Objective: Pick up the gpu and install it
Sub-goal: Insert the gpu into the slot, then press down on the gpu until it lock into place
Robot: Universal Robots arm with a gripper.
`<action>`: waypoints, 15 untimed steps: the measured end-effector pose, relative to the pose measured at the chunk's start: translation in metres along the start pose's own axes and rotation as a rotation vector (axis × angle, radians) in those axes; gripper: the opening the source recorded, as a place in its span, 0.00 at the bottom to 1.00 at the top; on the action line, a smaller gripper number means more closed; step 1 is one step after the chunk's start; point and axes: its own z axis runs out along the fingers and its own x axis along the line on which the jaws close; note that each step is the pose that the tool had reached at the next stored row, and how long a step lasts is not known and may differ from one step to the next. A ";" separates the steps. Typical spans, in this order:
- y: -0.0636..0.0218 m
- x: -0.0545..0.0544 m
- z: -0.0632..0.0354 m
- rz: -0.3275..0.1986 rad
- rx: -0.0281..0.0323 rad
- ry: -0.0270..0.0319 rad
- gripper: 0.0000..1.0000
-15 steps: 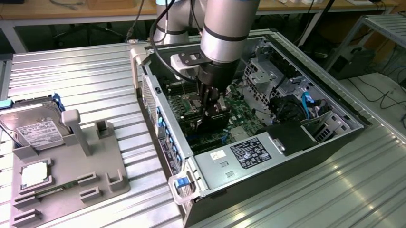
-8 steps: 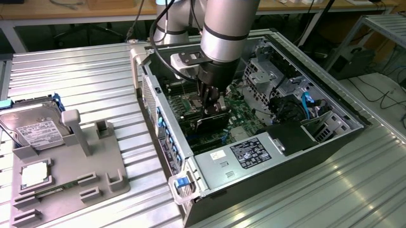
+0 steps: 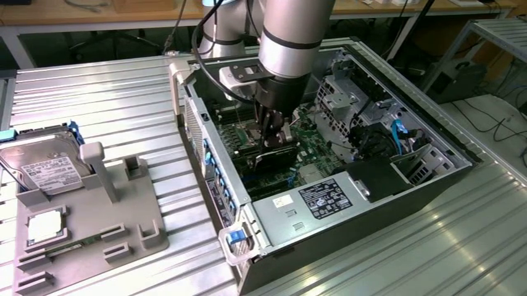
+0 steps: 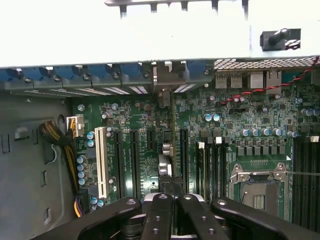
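This is a robotics lab or test workshop, set up for computer assembly. A bare ribbed metal work table (image 3: 107,105) carries an open desktop computer case (image 3: 329,185) lying on its side, its green motherboard (image 4: 150,145) exposed with slots, capacitors and an empty processor socket (image 4: 260,185). An industrial robot arm (image 3: 288,37) reaches down into the case. Beside it a grey moulded parts fixture (image 3: 91,222) holds a hard drive (image 3: 45,169) and a small square chip (image 3: 45,225) in fitted nests. Behind stand wooden benches (image 3: 99,15) with cables, and loose wires trail over the floor at the exterior view's right (image 3: 494,123)
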 end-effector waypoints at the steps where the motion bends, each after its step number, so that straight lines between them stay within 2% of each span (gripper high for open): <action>1: 0.0000 0.000 0.0000 0.000 0.0000 0.0000 0.11; 13: 0.0003 0.000 0.0000 0.000 0.0000 0.0001 0.11; 15: 0.0047 0.000 -0.0001 0.000 0.0002 0.0003 0.11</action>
